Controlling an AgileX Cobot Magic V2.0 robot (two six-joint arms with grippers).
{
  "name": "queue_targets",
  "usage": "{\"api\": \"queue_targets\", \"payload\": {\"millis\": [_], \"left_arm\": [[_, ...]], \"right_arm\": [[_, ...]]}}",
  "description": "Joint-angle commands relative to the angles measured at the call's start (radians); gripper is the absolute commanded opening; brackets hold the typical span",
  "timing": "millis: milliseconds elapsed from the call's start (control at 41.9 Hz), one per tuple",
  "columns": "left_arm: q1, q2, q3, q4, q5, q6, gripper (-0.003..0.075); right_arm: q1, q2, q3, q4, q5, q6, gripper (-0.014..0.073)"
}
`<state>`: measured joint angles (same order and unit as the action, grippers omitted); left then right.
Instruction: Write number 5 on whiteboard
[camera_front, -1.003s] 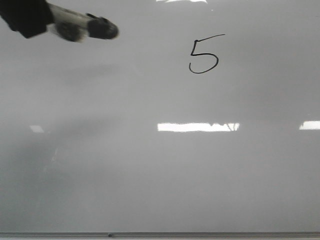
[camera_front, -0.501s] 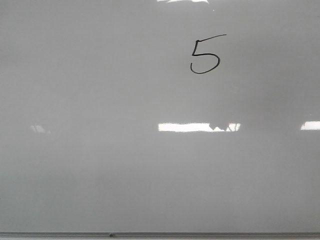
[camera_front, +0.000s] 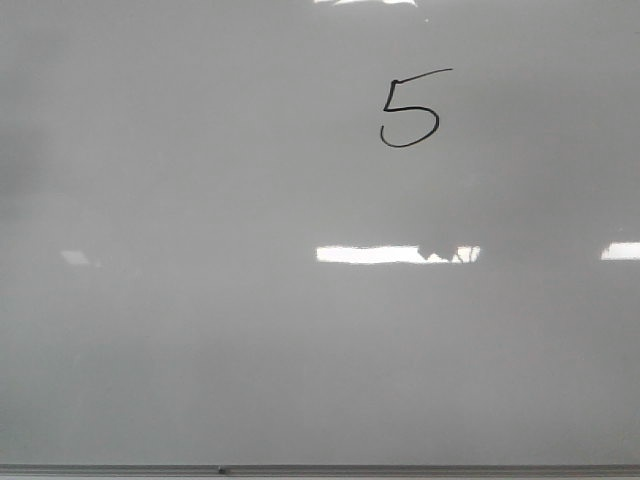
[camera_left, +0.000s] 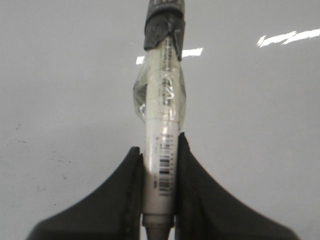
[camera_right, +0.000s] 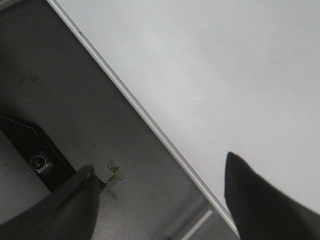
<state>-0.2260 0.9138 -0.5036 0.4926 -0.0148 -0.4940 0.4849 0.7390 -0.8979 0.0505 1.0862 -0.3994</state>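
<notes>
My left gripper (camera_left: 159, 200): two matte black fingers (camera_left: 115, 200) w/ broad bases, curving up to narrow tips. Right gripper (camera_right: 160, 200): same black, rounded tips.

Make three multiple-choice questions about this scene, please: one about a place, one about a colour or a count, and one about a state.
1. Where on the whiteboard is the number 5, in the front view?
A. upper part, right of the middle
B. lower left corner
C. on the bottom edge

2. What colour is the line of the number 5?
A. red
B. black
C. blue

3. What is the state of the two grippers?
A. both are open and empty
B. the left gripper is shut on the marker, the right gripper is open
C. the right one holds the marker, the left is open

Answers: 1 A, the digit sits high on the board and right of centre. 2 B, the thin stroke is black. 3 B, the left wrist view shows both fingers pressing the marker's barrel, and the right wrist view shows fingers wide apart with nothing between them.
</notes>
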Motion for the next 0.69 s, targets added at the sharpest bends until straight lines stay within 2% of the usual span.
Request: {"api": "queue_targets", "payload": {"millis": [0, 334, 669], "left_arm": [[0.035, 0.054, -0.028, -0.005, -0.152, -0.014, 0.0009], [0.19, 0.242, -0.028, -0.094, -0.442, -0.014, 0.0009], [0.199, 0.476, -0.028, -0.125, -0.725, -0.014, 0.001]], "right_arm": [[-0.005, -0.005, -0.024, -0.006, -0.061, 0.0, 0.0547], [-0.005, -0.005, -0.024, -0.006, -0.078, 0.0, 0.0547], [-0.005, -0.005, -0.024, -0.006, -0.08, 0.0, 0.0547]]}}
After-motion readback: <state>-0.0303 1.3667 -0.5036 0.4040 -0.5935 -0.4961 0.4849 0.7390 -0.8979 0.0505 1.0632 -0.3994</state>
